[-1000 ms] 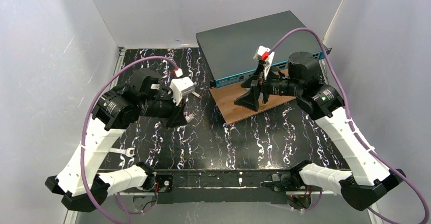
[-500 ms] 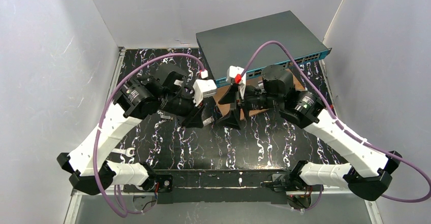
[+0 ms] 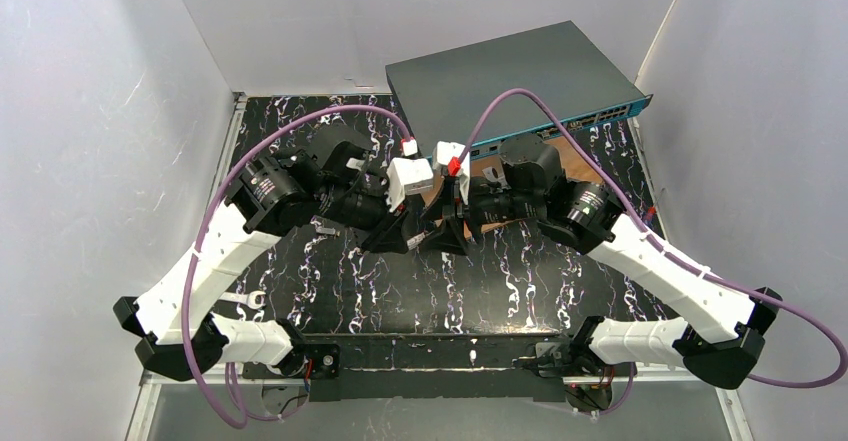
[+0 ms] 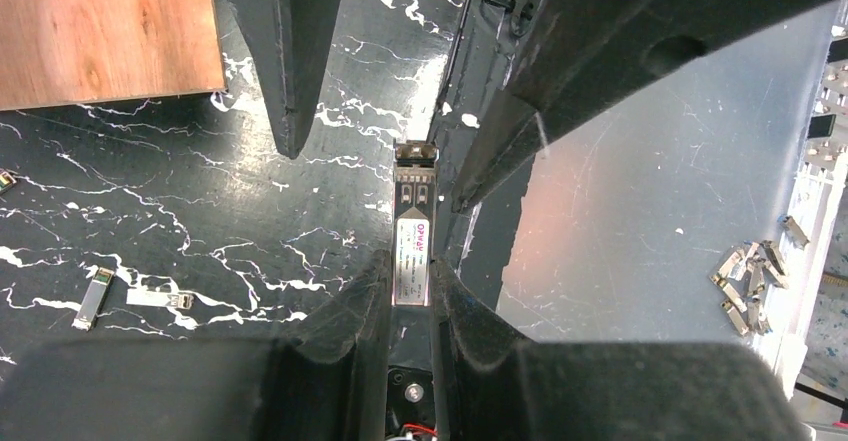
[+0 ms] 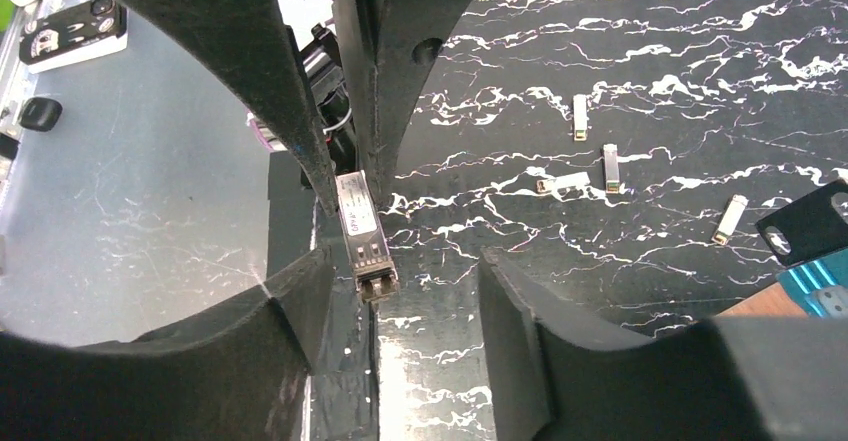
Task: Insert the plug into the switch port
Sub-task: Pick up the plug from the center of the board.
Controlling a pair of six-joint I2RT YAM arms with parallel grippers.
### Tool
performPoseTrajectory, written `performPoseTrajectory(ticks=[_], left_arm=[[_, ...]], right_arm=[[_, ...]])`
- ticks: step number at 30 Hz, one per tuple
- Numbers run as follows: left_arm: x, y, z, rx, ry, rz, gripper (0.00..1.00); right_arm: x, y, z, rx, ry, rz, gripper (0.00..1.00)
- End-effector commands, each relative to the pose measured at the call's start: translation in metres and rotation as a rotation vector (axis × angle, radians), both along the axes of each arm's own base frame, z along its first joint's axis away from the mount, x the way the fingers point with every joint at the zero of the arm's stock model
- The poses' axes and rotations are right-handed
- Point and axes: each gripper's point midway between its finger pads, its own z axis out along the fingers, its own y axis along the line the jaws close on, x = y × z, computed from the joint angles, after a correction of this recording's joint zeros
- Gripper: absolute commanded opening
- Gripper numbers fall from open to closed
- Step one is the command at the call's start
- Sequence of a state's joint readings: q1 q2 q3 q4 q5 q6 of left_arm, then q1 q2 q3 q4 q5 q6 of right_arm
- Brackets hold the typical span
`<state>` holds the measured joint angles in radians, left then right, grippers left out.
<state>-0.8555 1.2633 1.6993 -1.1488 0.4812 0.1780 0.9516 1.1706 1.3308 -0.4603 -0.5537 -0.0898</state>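
Silver metal with a white label down its back, the plug [image 4: 413,231] is clamped by its rear end in the left gripper [image 4: 412,273], so that its front half sticks out free; that looks deliberate, leaving bare length for the other arm to take. The right gripper [image 5: 405,261] faces it with its jaws apart, one on each side of that free end; one jaw stands just beside the plug and the other well clear, so I judge nothing is pinched there yet. This reads as a hand-over in the air above the black marbled tabletop [image 3: 500,271], probably because the right arm sits nearer the switch [image 3: 500,76]. The switch lies at the far right, partly on a wooden board [image 4: 100,31], its teal socket strip turned toward the arms and well apart from the plug. The top view alone shows this layout and the two wrists nose to nose, but the plug itself is only a small pale piece there. The left wrist view gives the label and the firm hold. The right wrist view gives the plug's front end, the uneven gaps beside it, several loose plugs [image 5: 610,161] lying flat on the tabletop, and a teal corner of the switch.
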Motion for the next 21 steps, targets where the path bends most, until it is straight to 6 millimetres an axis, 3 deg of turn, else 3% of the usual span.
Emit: performPoseTrajectory(ticks=[1, 4, 13, 16, 18, 21], left_arm=[[-0.006, -0.007, 0.014, -0.055, -0.013, -0.046, 0.0], [-0.007, -0.009, 0.017, -0.067, -0.013, -0.057, 0.0], [-0.003, -0.01, 0.018, -0.085, -0.046, -0.049, 0.0], [0.006, -0.008, 0.016, -0.075, -0.08, -0.012, 0.19], [0.016, -0.007, 0.015, -0.067, -0.115, 0.031, 0.37], [0.033, -0.003, 0.014, -0.055, -0.182, 0.117, 0.51]], right_arm=[[-0.003, 0.004, 0.011, 0.045, -0.039, 0.029, 0.59], [-0.003, 0.004, 0.011, 0.046, -0.041, 0.034, 0.49], [-0.002, 0.002, 0.007, 0.034, -0.04, 0.016, 0.01], [0.004, -0.001, 0.006, 0.034, -0.054, -0.026, 0.01], [0.011, -0.005, 0.003, 0.03, -0.063, -0.079, 0.01], [0.024, -0.014, -0.003, 0.016, -0.079, -0.184, 0.01]])
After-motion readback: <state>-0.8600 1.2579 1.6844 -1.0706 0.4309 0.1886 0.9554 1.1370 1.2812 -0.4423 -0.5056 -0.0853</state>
